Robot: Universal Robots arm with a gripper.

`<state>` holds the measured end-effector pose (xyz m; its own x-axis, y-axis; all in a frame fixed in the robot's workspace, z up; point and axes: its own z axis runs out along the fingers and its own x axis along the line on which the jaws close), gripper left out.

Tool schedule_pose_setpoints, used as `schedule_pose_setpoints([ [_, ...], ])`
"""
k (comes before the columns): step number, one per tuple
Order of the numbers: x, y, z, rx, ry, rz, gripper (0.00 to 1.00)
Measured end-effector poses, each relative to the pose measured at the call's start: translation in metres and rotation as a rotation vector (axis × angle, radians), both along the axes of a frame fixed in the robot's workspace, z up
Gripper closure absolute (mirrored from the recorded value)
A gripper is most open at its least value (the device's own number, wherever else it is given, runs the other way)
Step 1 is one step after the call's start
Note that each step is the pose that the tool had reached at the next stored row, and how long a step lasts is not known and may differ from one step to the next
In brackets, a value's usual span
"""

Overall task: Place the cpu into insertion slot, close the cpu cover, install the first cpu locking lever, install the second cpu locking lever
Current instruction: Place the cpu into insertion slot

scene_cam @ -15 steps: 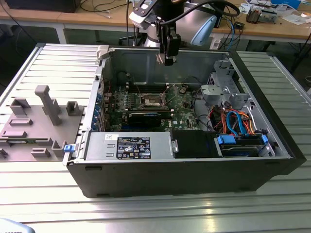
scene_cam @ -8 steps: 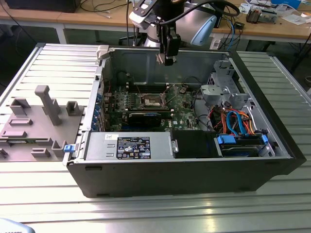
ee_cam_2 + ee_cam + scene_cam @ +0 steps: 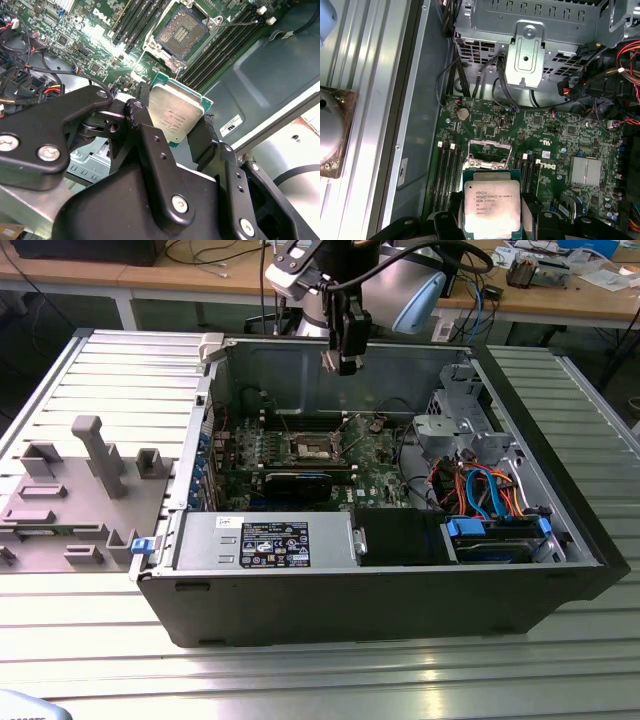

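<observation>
While aloft, cpu (image 3: pixel 492 207) within claw (image 3: pixel 174 117)

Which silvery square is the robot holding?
The cpu, flat and smooth between the fingers; the ribbed silver heatsink sits on the green motherboard.

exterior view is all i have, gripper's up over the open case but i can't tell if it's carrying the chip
Observer: Yes. In both wrist views the gripper is shut on the chip, gripping it by two opposite edges.
Operator: is the socket free or is something in it
Observer: Free. In the second wrist view the socket is uncovered and dark inside, with no chip in it.
Operator: chip touching the board
Observer: No. In the first wrist view the chip hangs clear of the green board, its silver top toward the camera.
</observation>
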<state>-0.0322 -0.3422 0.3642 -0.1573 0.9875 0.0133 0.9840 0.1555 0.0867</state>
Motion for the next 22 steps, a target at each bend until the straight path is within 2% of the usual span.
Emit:
schedule_pose_setpoints([
  [22,0.0,0.0,0.0,0.0,0.0,-0.037,0.45],
])
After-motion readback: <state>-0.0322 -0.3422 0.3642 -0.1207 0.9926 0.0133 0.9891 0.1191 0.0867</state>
